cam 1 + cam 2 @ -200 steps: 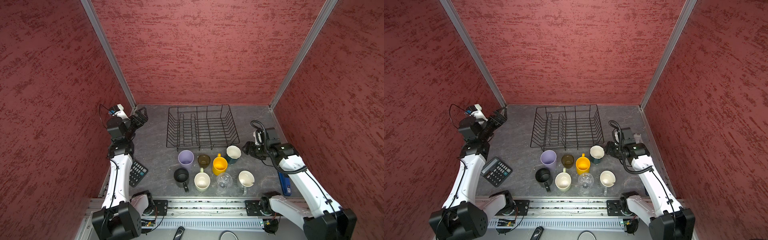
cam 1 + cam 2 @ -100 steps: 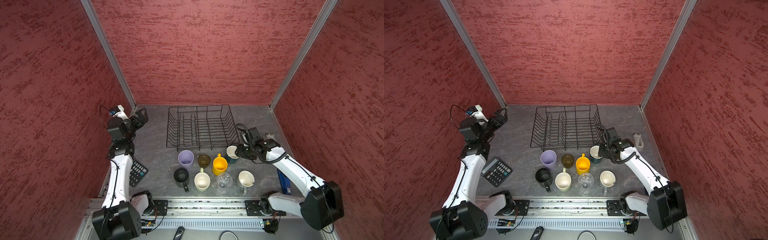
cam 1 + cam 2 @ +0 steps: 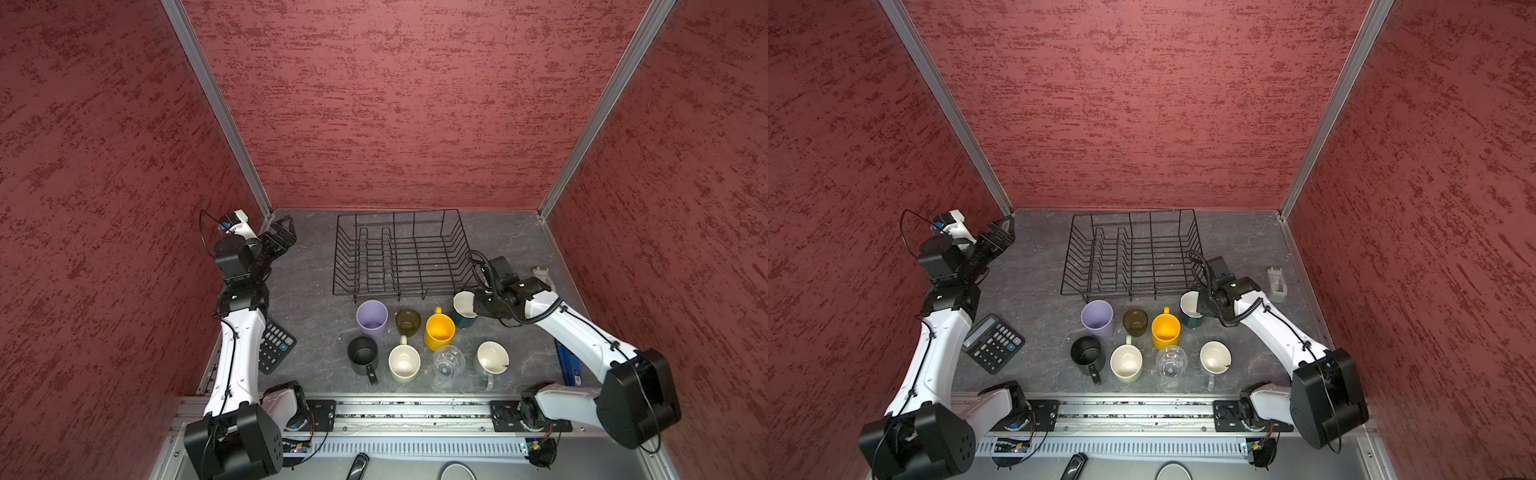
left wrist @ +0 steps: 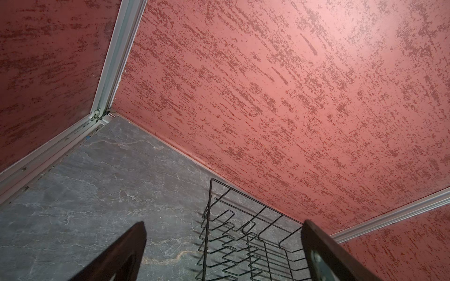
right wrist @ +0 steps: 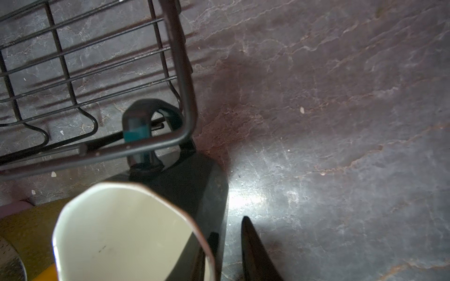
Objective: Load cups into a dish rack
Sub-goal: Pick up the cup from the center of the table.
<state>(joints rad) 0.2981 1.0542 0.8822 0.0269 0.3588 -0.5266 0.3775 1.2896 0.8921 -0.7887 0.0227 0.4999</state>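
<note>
While the right gripper sits at the teal, cream-lined ceramic mug, which stands upright just beside the near right corner of the black wire dish rack, you see its fingers straddling the mug's wall, the outer finger narrowly apart from it. You find the left gripper near the rack's far left corner, fingers spread wide, empty.
</note>
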